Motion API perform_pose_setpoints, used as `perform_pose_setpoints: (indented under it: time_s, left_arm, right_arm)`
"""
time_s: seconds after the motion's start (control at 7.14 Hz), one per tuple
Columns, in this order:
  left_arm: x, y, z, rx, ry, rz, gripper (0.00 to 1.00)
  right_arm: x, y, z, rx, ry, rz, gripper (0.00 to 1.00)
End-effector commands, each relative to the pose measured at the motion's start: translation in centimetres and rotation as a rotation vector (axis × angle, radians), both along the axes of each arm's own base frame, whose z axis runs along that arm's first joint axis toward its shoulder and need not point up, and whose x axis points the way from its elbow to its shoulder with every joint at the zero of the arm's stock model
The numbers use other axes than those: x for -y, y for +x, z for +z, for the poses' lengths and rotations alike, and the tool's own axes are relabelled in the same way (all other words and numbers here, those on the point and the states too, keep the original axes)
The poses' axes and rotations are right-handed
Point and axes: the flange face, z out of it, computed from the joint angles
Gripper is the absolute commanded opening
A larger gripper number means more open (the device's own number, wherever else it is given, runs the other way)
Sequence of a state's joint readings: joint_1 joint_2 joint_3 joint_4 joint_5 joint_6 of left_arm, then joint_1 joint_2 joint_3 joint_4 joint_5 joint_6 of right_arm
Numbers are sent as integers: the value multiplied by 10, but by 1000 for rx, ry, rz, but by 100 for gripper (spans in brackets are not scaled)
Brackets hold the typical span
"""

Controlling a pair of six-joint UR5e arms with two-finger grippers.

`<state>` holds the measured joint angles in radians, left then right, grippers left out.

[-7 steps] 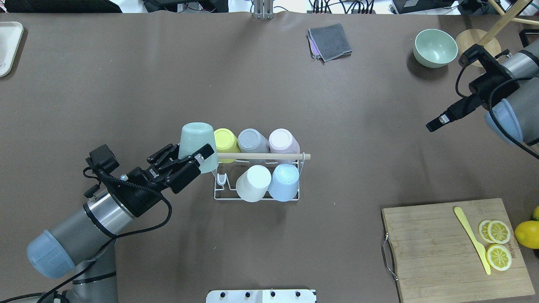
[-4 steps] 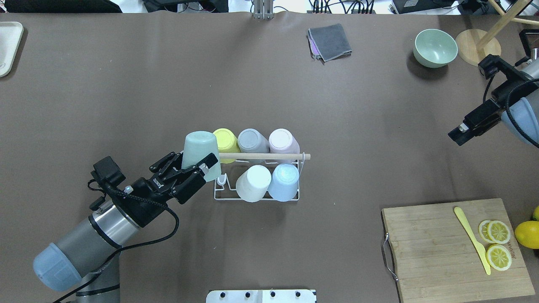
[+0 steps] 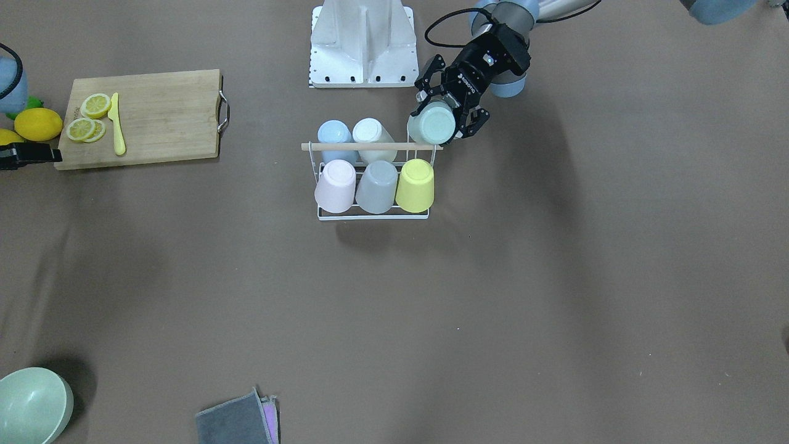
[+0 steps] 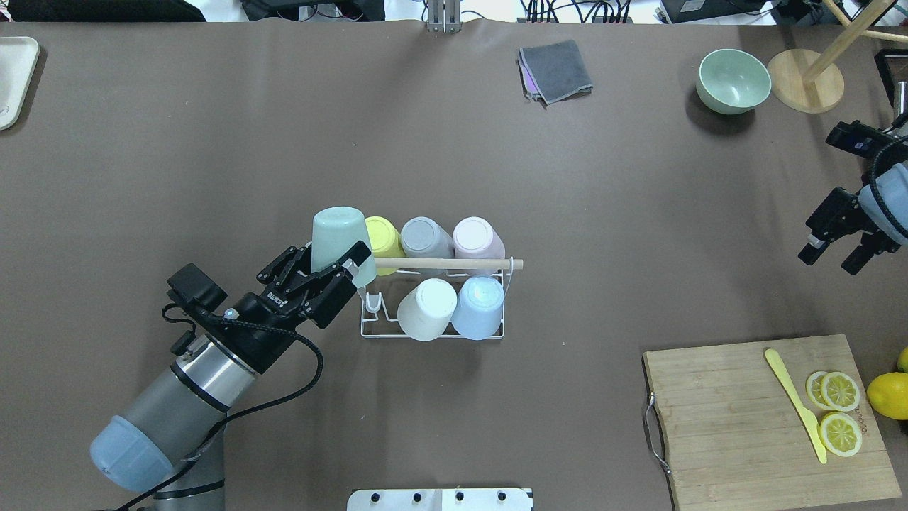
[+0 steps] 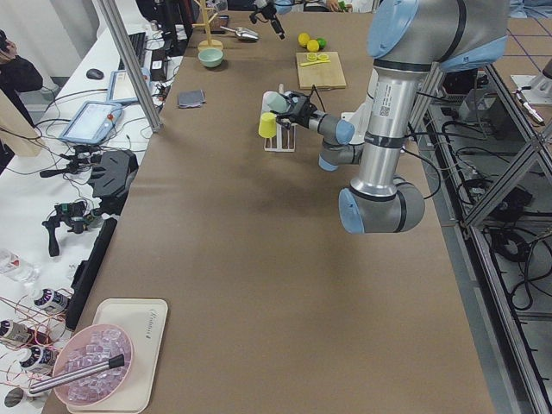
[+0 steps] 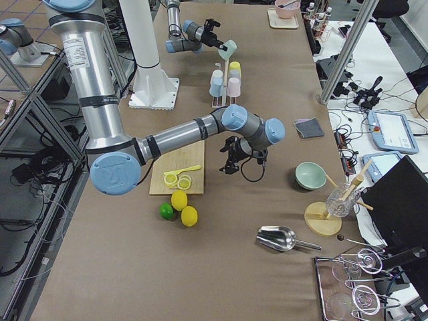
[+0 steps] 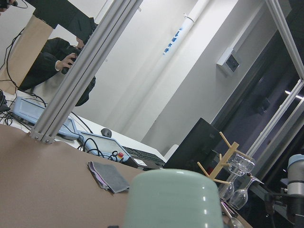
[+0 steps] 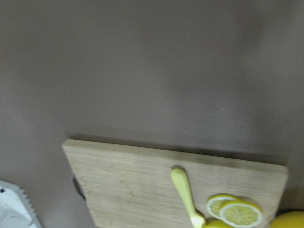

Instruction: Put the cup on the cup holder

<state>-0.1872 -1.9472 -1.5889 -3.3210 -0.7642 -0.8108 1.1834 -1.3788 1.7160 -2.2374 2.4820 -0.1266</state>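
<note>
My left gripper [image 4: 332,261] is shut on an upside-down mint green cup [image 4: 338,235] and holds it in the air at the left end of the cup holder [image 4: 434,333], a white wire rack with a wooden rod [image 4: 454,264] across its top. In the front view the cup [image 3: 431,125] sits over the rod's right end [image 3: 370,147]. The left wrist view shows the cup [image 7: 173,199] filling the bottom of the frame. The rack's near-left prong [image 4: 372,304] is bare. My right gripper [image 4: 831,260] is open and empty, far right.
Yellow [image 4: 385,235], grey [image 4: 424,236] and pink [image 4: 476,236] cups fill the rack's far row; white [image 4: 427,309] and light blue [image 4: 479,305] cups the near row. A cutting board [image 4: 738,419] with knife and lemon slices lies near right. A green bowl [image 4: 733,79] and grey cloth [image 4: 555,69] lie far.
My left arm has inched forward, keeping the mint cup at the rack's left end. My right arm has pulled back to the right and toward the cutting board.
</note>
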Motion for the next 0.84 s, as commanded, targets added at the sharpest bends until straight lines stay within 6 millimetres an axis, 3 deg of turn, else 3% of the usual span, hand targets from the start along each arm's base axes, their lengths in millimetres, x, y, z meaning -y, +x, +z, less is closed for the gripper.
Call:
perform_pose_setpoints:
  time_s: [0.0,0.28,0.7]
  left_arm:
    - [1,5,-3,-1,-6,-13,0]
    - [0,1,-4,-10,-5,-13,0]
    - [-16,5,-3,-21,-27,-12,0]
  right_arm:
    - [11,10,10,-113,225,52,99]
    - [14,32,14,-116,342,104,98]
    - [10,68,12,-144,307,239,98]
